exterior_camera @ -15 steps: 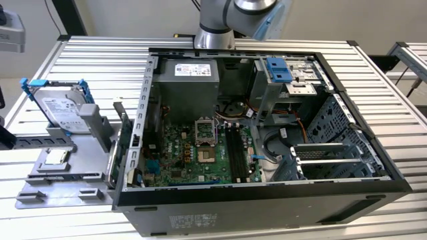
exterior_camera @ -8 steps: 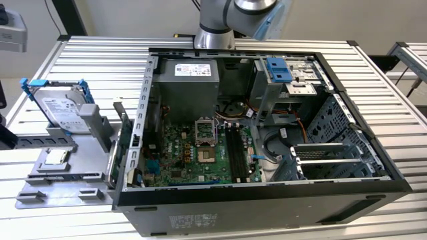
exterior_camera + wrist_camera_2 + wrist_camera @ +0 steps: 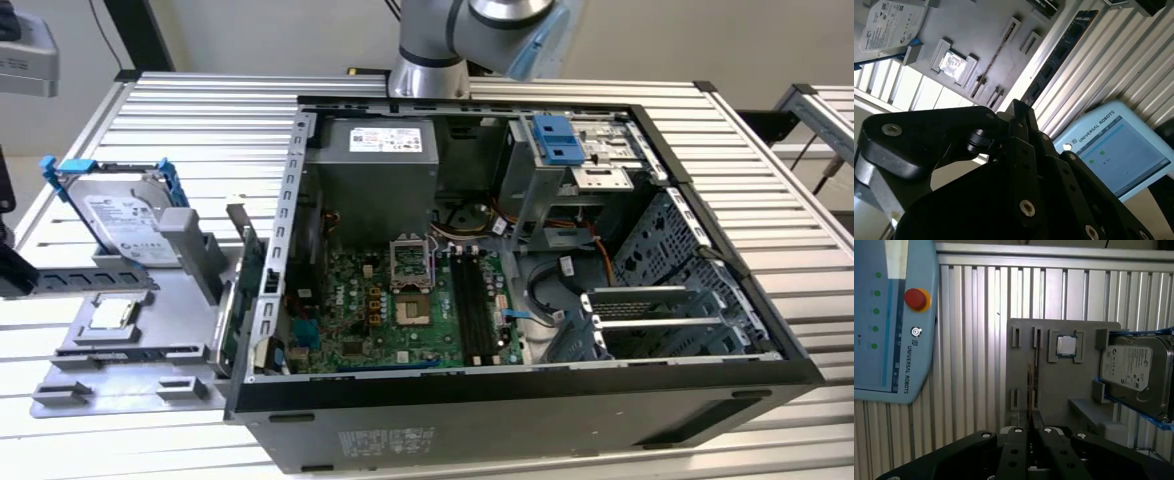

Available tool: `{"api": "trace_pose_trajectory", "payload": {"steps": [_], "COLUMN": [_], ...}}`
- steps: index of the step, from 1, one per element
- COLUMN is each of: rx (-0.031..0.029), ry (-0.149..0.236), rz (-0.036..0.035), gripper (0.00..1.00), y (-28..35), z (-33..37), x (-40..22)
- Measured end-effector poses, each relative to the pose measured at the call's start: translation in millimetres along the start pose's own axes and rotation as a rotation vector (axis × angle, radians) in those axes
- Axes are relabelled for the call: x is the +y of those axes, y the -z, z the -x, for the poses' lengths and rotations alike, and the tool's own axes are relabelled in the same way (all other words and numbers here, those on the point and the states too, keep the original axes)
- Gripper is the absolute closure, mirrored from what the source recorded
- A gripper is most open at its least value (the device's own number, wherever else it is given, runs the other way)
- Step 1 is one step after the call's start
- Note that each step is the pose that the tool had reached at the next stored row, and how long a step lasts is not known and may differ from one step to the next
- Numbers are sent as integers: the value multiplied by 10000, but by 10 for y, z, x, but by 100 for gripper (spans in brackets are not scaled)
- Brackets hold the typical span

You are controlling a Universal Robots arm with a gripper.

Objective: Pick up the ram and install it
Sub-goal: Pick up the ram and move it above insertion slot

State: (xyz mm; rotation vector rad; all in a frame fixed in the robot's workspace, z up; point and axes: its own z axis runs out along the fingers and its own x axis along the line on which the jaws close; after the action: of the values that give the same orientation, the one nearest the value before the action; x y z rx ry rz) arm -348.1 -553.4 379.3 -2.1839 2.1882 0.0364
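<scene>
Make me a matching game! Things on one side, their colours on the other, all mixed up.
Things:
1. ram
2. chip
3. hard drive's bracket
4. pendant's button

Colours:
A. red
B. blue
C. dark
D. silver

Pairs: 1-C, 2-D, 3-B, 4-A

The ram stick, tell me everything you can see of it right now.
The ram is a long, narrow, thin circuit board, dark, with a row of black chips on its flat face in the second wrist view. In the first wrist view it shows edge-on as a thin brownish line. One end sits between the closed fingers of the gripper, which appears to hold it; the rest sticks straight out, seemingly lifted above the grey tray and ribbed table.
</scene>
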Motion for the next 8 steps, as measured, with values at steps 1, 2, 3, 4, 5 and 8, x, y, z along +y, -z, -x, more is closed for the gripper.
{"api": "trace_pose_trajectory", "payload": {"steps": [1, 2, 3, 4, 5, 8], "rx": [0, 1, -1, -1, -1, 0], "ry": [1, 0, -1, -1, -1, -2], "rz": [4, 11, 16, 20, 26, 44], "gripper": [100, 100, 100, 100, 100, 100], "y": [-1, -2, -3, -4, -4, -5], "z": [-1, 0, 0, 0, 0, 0], "x": [-38, -83, -127, -171, -213, -348]}}
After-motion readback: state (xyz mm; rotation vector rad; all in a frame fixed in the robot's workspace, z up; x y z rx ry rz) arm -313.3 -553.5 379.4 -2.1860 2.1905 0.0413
